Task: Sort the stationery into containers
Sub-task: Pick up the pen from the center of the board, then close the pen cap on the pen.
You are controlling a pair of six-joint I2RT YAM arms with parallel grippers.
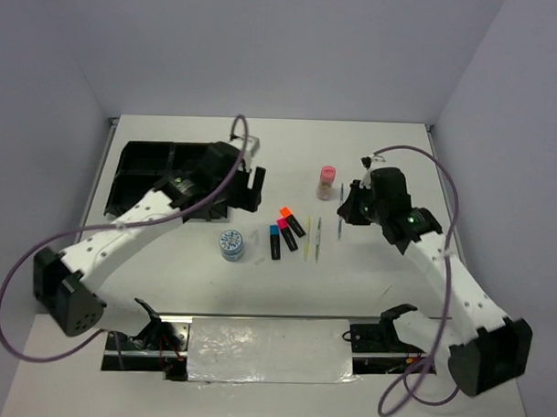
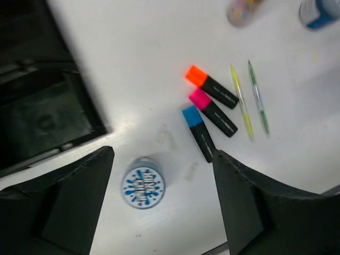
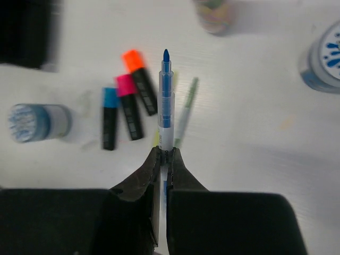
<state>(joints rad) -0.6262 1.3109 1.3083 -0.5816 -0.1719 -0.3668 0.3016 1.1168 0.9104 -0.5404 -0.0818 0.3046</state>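
Observation:
My right gripper [image 3: 166, 154] is shut on a blue-and-white pen [image 3: 166, 101] and holds it above the table; in the top view it [image 1: 345, 209] hangs right of the thin pens [image 1: 313, 238]. Three black markers lie side by side, capped orange [image 2: 211, 86], pink [image 2: 212, 111] and blue [image 2: 198, 125]. A yellow pen [image 2: 241, 101] and a green-white pen [image 2: 258, 97] lie beside them. My left gripper [image 2: 162, 212] is open and empty above a round blue-white tin [image 2: 143, 182]. The black tray [image 1: 152, 172] sits at the far left.
A pink-capped bottle [image 1: 327, 183] stands behind the markers. A second round tin [image 3: 324, 58] stands to the right of it. Tiny clear bits [image 2: 169, 139] lie near the first tin. Grey walls close in the table on three sides.

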